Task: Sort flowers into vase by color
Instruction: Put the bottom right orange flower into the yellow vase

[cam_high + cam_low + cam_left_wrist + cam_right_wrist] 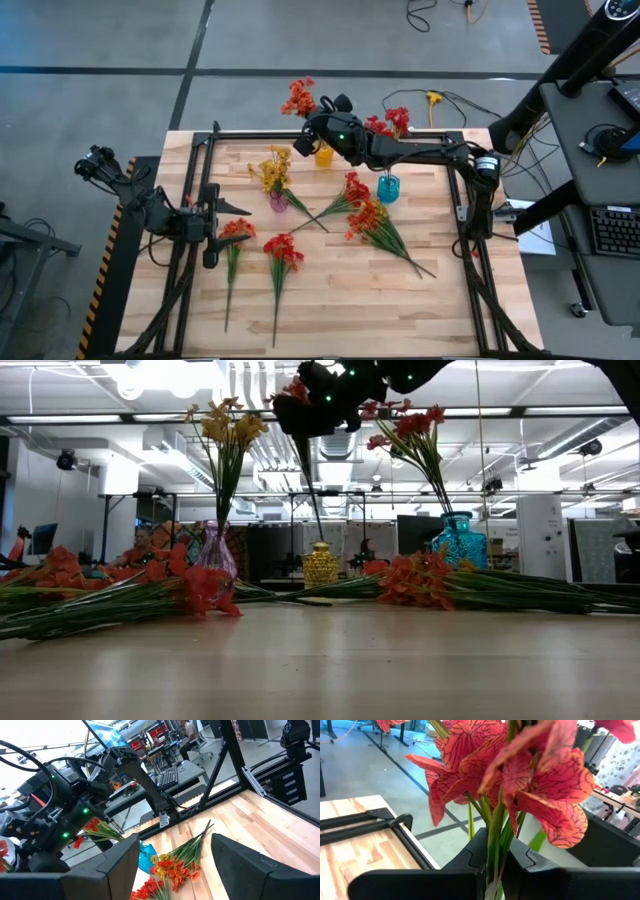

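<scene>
The right gripper has its jaws clamped on the thin green stem of an orange-red artificial flower spray, holding it upright over the small yellow vase at the table's far edge, likely for lowering in. The left gripper waits at the left with jaws apart.

Orange-red veined flower, green stems, in a yellow vase; wooden table.
</scene>
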Robot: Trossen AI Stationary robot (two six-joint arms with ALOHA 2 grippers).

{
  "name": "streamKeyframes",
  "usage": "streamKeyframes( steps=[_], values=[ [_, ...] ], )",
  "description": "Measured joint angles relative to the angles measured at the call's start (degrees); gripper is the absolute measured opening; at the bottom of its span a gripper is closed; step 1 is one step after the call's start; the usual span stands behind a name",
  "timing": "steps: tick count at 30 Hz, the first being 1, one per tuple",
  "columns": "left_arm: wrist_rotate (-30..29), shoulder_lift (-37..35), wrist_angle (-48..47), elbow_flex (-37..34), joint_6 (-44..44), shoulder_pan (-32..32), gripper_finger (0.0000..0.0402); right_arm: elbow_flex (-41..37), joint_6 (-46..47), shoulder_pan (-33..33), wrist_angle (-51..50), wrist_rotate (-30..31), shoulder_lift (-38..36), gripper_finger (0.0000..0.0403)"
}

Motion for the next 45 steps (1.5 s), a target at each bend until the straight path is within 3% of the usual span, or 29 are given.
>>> streamKeyframes(
  steps=[45],
  values=[
    [0.0, 0.0, 0.0, 0.0, 0.0, 0.0, 0.0229, -0.2, 4.0, -2.0, -1.7, -1.5, 0.0, 0.0023]
  ],
)
